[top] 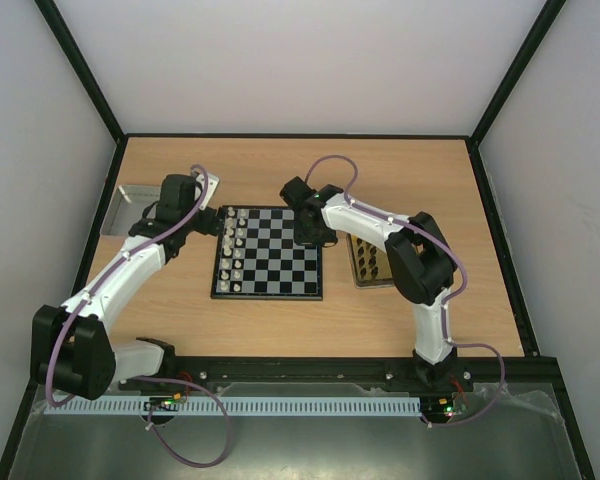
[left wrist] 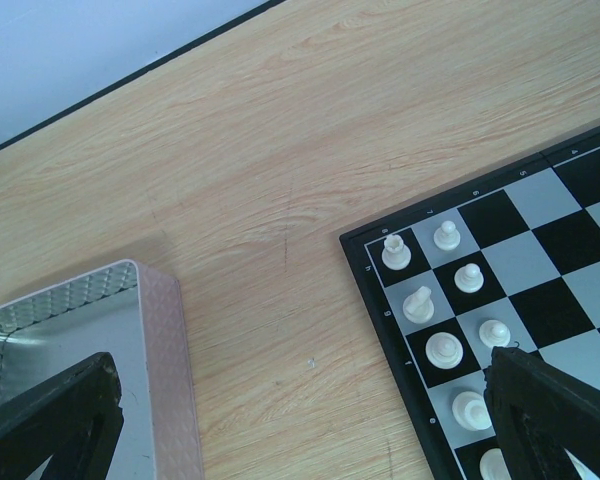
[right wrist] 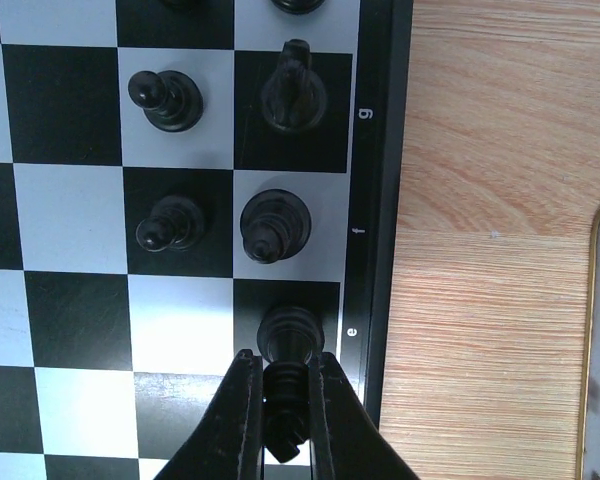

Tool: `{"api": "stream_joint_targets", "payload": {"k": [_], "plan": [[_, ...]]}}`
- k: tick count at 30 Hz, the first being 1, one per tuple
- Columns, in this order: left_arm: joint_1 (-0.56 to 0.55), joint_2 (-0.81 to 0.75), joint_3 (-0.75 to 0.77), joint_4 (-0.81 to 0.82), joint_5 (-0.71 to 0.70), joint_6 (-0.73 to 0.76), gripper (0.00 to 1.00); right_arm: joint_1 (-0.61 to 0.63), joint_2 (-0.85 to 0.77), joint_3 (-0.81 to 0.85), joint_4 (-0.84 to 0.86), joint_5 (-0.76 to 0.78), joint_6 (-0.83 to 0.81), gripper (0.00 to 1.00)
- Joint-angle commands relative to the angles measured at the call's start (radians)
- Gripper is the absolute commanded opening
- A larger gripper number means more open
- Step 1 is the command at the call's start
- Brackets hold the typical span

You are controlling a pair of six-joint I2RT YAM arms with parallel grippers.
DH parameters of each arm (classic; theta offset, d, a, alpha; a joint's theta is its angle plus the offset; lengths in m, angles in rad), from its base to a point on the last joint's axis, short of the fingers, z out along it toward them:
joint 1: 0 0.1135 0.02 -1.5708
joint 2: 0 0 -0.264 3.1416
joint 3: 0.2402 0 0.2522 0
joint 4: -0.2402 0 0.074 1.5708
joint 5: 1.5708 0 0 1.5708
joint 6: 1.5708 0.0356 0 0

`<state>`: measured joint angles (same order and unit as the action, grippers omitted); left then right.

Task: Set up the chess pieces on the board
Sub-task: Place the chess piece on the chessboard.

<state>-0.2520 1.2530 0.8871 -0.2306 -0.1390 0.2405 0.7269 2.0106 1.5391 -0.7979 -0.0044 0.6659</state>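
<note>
The board [top: 280, 262] lies mid-table. White chess pieces [top: 232, 250] stand in two columns along its left edge and also show in the left wrist view [left wrist: 443, 349]. Black pieces [right wrist: 276, 222] stand along the board's right edge. My right gripper [right wrist: 283, 362] is shut on a black piece [right wrist: 285, 398] standing on the edge square marked e; it sits over the board's far right part [top: 308, 228]. My left gripper [left wrist: 300, 430] is open and empty above bare table, between the silver tray and the board's left edge [top: 200, 220].
A shallow silver metal tray [left wrist: 160, 340] lies left of the board [top: 120, 215]. A yellow-tinted tray [top: 368, 262] holding dark pieces lies right of the board, partly under my right arm. Black frame rails border the table.
</note>
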Motion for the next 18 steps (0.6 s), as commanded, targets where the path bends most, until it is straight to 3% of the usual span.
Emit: {"api": "stream_joint_targets", "payload": {"k": [1,8,18], "plan": [[0.005,0.004,0.003,0.003,-0.007,-0.006,0.99,0.008,0.006,0.003,0.003,-0.003,0.001,0.02],[0.004,0.007,0.001,0.003,-0.007,-0.004,0.99,0.009,0.014,-0.001,0.007,-0.006,-0.001,0.04],[0.004,0.009,-0.002,0.007,-0.007,-0.003,0.99,0.008,0.01,0.001,-0.001,-0.001,-0.005,0.16]]}}
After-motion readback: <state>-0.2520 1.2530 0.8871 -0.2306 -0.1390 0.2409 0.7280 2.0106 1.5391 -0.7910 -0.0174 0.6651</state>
